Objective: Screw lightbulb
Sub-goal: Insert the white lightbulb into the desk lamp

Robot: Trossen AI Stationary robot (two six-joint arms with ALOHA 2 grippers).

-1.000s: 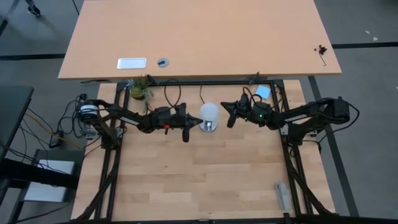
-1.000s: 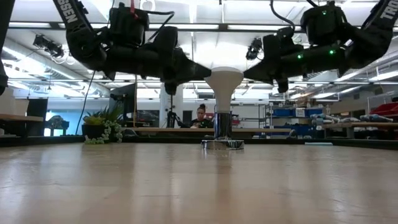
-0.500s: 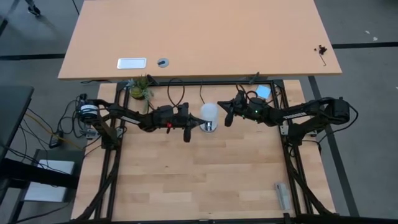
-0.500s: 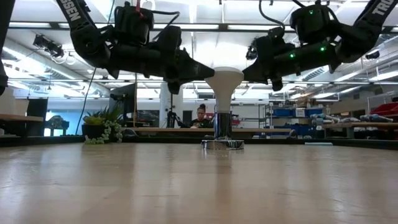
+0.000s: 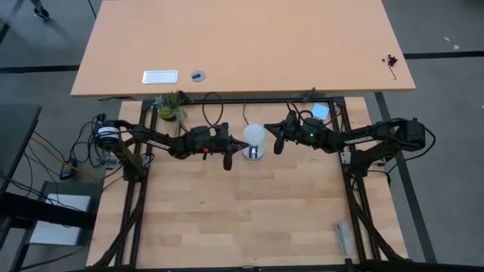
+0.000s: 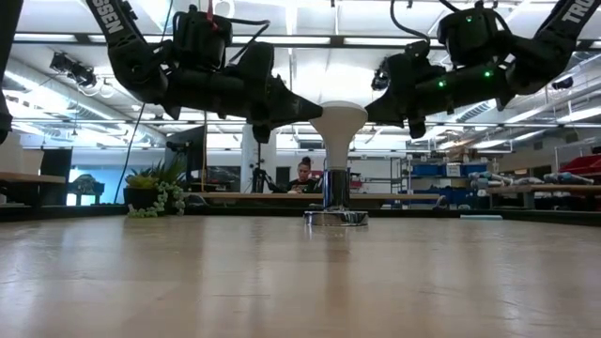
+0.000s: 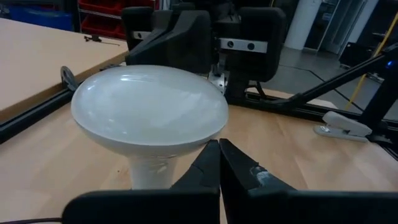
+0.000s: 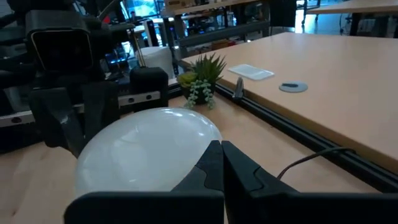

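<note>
Tabletop [image 5: 242,211] — lightbulb [image 5: 254,137] between both closed grippers.

One lightbulb [image 5: 255,137], two end effectors, left [image 5: 240,151] and right [image 5: 270,137], one small plant [image 5: 170,106], two tabletops

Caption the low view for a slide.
Both shut grippers, left and right, flank the lightbulb standing upright in its socket.

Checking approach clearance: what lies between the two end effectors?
The lightbulb, upright in its socket, stands between the shut left end effector and the shut right end effector, per the high view.
</note>
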